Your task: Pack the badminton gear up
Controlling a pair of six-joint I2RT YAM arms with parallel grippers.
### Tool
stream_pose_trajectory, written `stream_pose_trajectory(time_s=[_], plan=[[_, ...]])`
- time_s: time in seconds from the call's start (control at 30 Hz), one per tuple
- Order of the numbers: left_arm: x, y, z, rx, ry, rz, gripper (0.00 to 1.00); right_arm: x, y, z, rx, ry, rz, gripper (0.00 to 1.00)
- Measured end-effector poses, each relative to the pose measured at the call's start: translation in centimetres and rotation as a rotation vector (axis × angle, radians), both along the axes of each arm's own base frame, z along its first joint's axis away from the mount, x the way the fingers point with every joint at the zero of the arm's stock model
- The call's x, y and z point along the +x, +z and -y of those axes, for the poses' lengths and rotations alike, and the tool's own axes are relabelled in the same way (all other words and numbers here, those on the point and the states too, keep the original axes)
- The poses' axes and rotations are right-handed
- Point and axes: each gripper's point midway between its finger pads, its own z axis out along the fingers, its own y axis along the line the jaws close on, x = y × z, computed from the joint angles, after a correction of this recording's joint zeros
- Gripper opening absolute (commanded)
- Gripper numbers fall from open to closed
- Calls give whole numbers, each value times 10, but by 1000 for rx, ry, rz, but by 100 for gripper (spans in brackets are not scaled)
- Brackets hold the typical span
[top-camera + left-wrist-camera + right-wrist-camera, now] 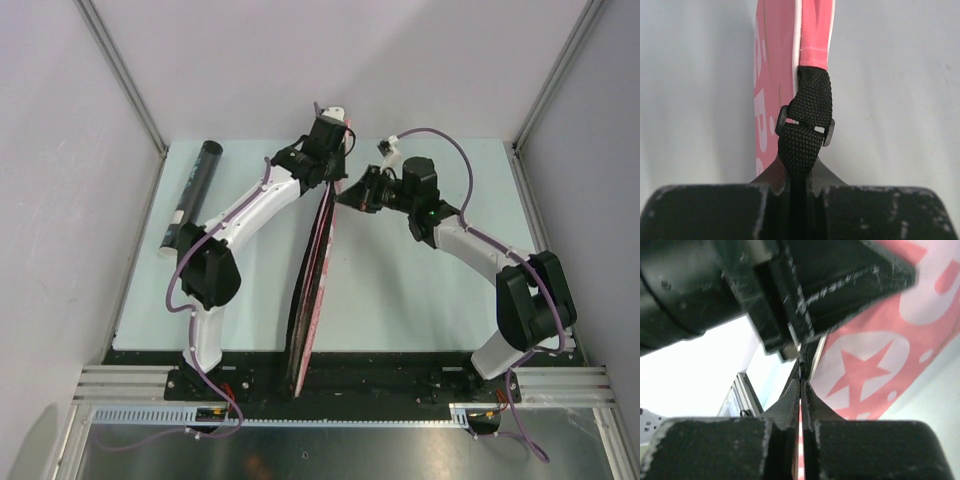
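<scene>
The long pink racket bag (310, 300) stands on its edge across the middle of the table, its far end lifted between both arms. My left gripper (799, 172) is shut on the bag's black strap (807, 115), just below the buckle, and in the top view this left gripper (329, 168) sits at the bag's far end. My right gripper (801, 390) is shut on the thin edge of the pink bag (865, 375) by its zip, with the right gripper (346, 196) on the bag's right side. A black lettered tube (192, 195) lies at the far left.
The pale table (420, 290) is walled in by grey panels and metal posts (120, 75) on both sides. The left arm's black gripper body (805, 285) hangs close above my right fingers. A black rail runs along the near edge (380, 370).
</scene>
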Motion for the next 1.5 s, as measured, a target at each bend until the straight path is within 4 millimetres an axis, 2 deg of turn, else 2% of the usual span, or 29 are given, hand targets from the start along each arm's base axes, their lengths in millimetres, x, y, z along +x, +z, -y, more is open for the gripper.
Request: stream_pose_trajectory(time_s=[0.07,0.13,0.27,0.37,0.47,0.53,0.67,0.83,0.93,0.97,1.07,1.2,1.37,1.4,1.43,1.47,1.5], plan=[[7,7,-13,24,79,26,0,-5,3,-6,-10,-3,7,0],[17,15,-30,36,159,53,0,-18,4,-15,-32,16,6,0],[46,29,-84,28,349,102,0,-66,-7,-37,-131,94,-17,0],[62,29,-126,14,466,104,0,-94,-27,-44,-229,113,-35,0],[74,29,-163,3,556,104,0,-123,-50,-36,-291,137,-67,0],[84,30,-183,-2,597,108,0,-144,-68,-22,-325,148,-103,0],[106,24,-209,-23,663,116,0,-176,-102,11,-383,143,-167,0],[121,1,-228,-25,704,85,0,-214,-130,48,-414,126,-229,0],[126,-16,-227,-33,702,53,0,-223,-137,60,-405,92,-235,0],[127,-14,-224,-38,697,55,0,-224,-139,62,-398,81,-236,0],[126,-14,-219,-44,685,51,0,-230,-147,68,-371,54,-253,0],[127,-14,-219,-45,684,51,0,-235,-173,73,-380,22,-321,0],[128,-13,-221,-51,684,55,0,-231,-189,65,-386,10,-381,1],[129,-13,-221,-56,680,55,0,-231,-189,62,-380,17,-382,12],[130,-12,-221,-63,674,53,0,-230,-188,61,-373,21,-377,28],[130,-12,-220,-72,666,51,0,-230,-185,60,-368,26,-369,51],[132,-12,-219,-87,653,51,0,-231,-183,61,-373,29,-359,57]])
